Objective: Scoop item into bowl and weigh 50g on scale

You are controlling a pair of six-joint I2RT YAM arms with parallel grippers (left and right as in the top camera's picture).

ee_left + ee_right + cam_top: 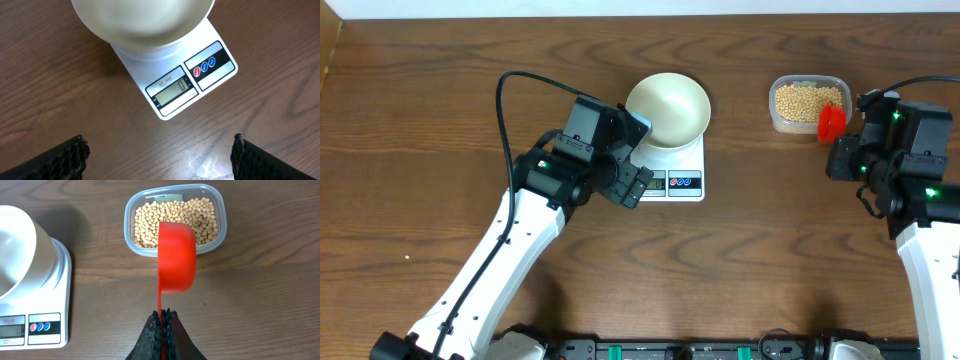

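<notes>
Left pincer [632, 186] hangs with its fingers spread wide just beside the front-left corner of the scale [692, 160], gripping nothing. The cream bowl [667, 108] sits on the scale, whose display reads zero. Well to the right on the wooden surface [420, 150] stands a clear tub [773, 105] filled with the beans [800, 100], and the right pincer [162, 325] is pressed together on the thin handle of a red scoop [176, 255], whose cup is turned on its side at the tub's near rim.

Red scoop [176, 257] at clear tub [222, 217] edge; wood table [440, 80].
</notes>
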